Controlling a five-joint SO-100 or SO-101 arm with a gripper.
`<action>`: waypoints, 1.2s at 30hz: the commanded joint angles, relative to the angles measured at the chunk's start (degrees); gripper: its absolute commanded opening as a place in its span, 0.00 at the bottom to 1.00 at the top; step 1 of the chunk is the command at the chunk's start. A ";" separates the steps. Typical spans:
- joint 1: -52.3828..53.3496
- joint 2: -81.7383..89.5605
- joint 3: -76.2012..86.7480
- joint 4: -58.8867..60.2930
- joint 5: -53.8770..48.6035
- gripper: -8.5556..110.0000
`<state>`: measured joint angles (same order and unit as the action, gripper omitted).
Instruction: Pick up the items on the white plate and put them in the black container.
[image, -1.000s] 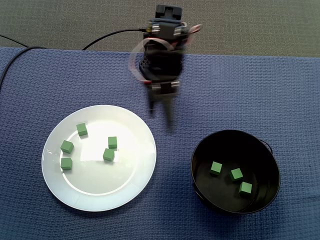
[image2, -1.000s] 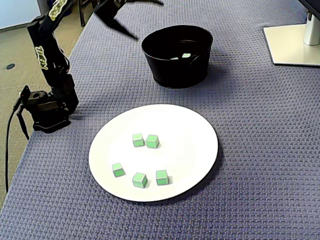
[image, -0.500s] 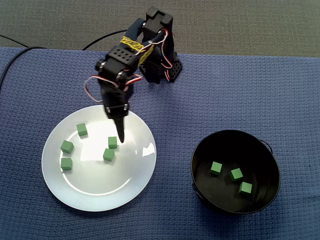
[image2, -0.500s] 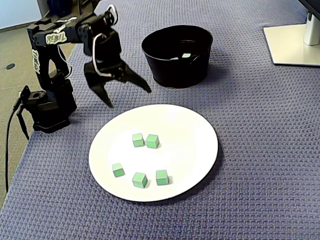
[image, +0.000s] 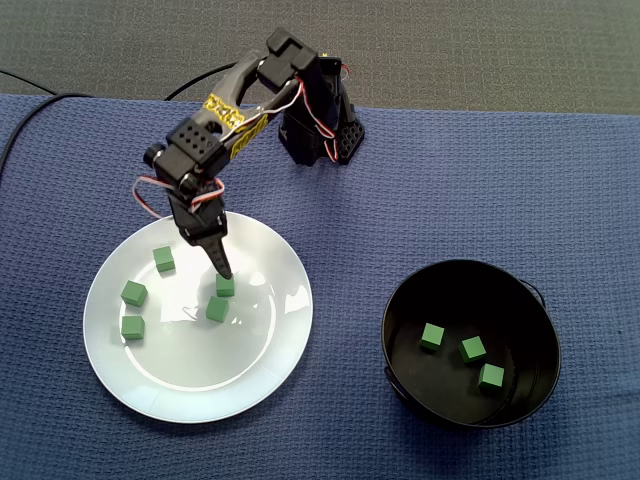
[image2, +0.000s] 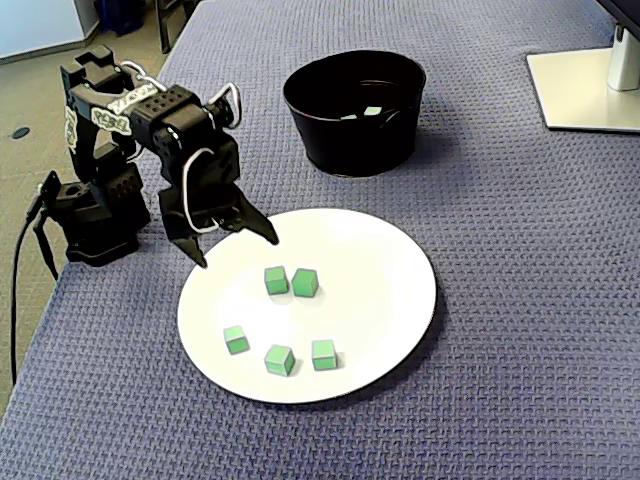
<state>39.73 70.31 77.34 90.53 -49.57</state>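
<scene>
While its jaws stand spread with nothing between them, the gripper (image2: 236, 250) hangs over the left edge of the white plate (image2: 375, 300) in a fixed view, just beside a pair of green cubes (image2: 276, 280) lying close together. Three more cubes (image2: 279, 359) sit nearer the plate's front rim. Well apart on the blue counter (image2: 520, 230), the black container (image2: 350, 140) holds three loose cubes (image: 472, 348), seen from above in a fixed view.
</scene>
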 joint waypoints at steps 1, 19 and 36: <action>0.09 -1.41 -2.90 -1.23 -0.35 0.38; -5.36 -10.99 -9.93 -2.72 6.50 0.31; -5.63 -12.22 -9.84 -5.71 8.61 0.08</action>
<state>34.45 57.57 70.22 85.43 -41.22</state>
